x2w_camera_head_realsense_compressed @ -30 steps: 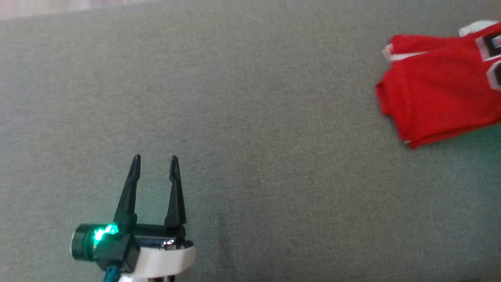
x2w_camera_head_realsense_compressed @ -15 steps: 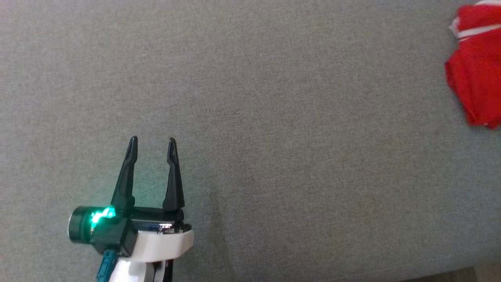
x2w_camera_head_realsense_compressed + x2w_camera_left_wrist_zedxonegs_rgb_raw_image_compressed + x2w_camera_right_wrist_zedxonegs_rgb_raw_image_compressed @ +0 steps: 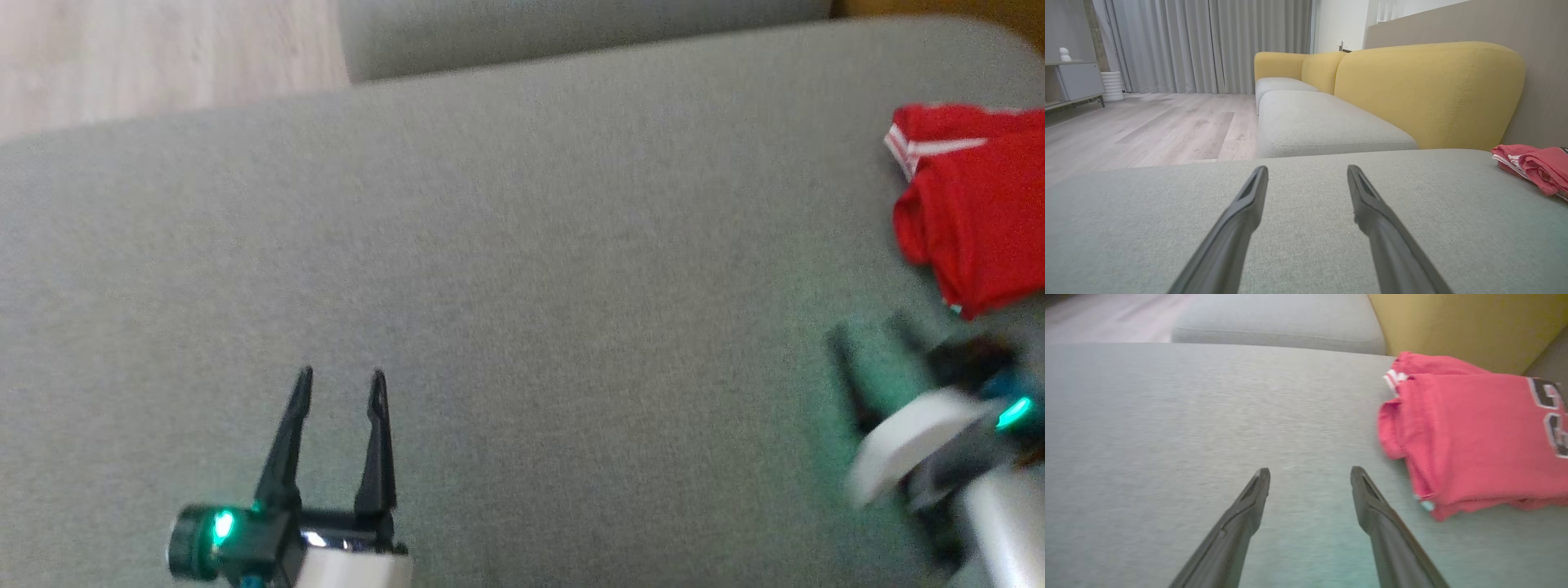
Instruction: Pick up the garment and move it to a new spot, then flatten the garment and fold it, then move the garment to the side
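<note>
The garment [image 3: 984,212] is a red jersey with white trim, folded and lying at the right end of the grey cushion [image 3: 522,269]. It also appears as the garment [image 3: 1470,437] with black lettering, and as the garment [image 3: 1533,165] at the far right. My right gripper [image 3: 869,335] is blurred, open and empty, just left of and below the garment, not touching it; the right gripper [image 3: 1309,473] shows two spread fingers over bare fabric. My left gripper [image 3: 339,380] stands open and empty at the lower left, as does the left gripper [image 3: 1306,171].
A yellow backrest [image 3: 1429,90] rises behind the grey seat cushions [image 3: 1327,122]. Pale wood floor [image 3: 163,57] lies beyond the cushion's far edge. Grey curtains [image 3: 1208,45] and a low cabinet [image 3: 1073,81] stand far off.
The head camera has shifted, so the whole picture moved. My right gripper has come into the head view, open, beside the garment. The left gripper stays open.
</note>
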